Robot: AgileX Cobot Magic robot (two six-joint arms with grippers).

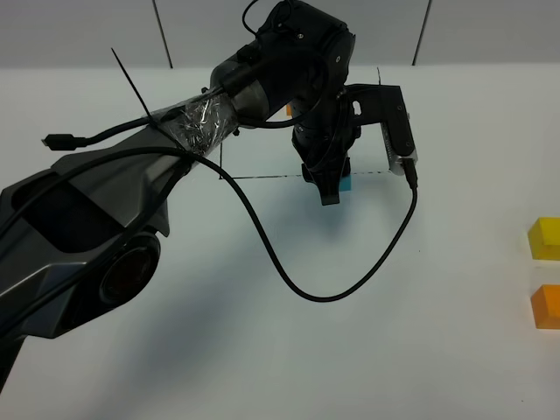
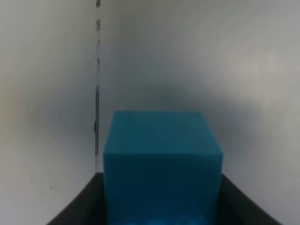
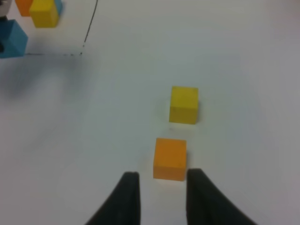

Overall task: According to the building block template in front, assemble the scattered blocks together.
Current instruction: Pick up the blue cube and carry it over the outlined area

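White table [image 1: 437, 367] filled the high view, with grey wall panels behind it. I had the left arm reached across to the drawn frame line [image 1: 262, 177]. The left gripper [image 1: 328, 194] pointed down there with the blue cube [image 1: 347, 182] at its tip, right on the line. The arm hid most of the template [image 1: 287, 111], leaving only an orange sliver. The yellow cube [image 1: 544, 238] and orange cube [image 1: 546, 306] sat well apart from all that, at the right edge, so the right arm was clearly nearer to them.

On the left wrist camera the blue cube [image 2: 161, 164] filled the space between the dark fingers [image 2: 77, 208], touching both. I judged the left gripper [image 2: 159, 213] clamped on it, beside the frame line [image 2: 97, 93].

On the right wrist camera the right gripper [image 3: 163, 197] stood with its jaws apart and nothing between them. The orange cube [image 3: 169, 158] lay straight ahead of the gap, just beyond the fingertips, and the yellow cube [image 3: 183, 104] sat behind it on nearly the same line. Being cubes, they offered no long axis to align with. Far off I could see the template [image 3: 43, 12] and the blue cube [image 3: 10, 38].

I could read no writing or labels anywhere.
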